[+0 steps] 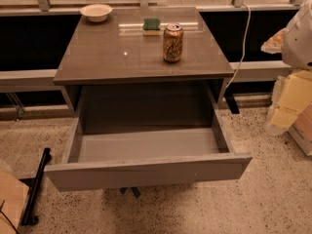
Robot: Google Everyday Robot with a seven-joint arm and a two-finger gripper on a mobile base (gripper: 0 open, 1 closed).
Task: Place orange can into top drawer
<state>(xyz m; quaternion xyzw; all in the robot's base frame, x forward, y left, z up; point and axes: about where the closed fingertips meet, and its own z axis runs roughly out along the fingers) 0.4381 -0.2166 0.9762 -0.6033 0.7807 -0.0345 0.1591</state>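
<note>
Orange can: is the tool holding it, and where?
Not held: the orange can stands upright on the table, nothing touching it. The tool is cut off at the right edge, so any other hold cannot be told.

Gripper [288, 106] — cream-yellow, at right frame edge, white arm [298, 33] above. Left of it: orange can [173, 43], orange-tan with dark swirls, silver top; top drawer [146, 172] grey, lighter inside; sponge [151, 25] green on yellow; bowl [96, 12] white.
</note>
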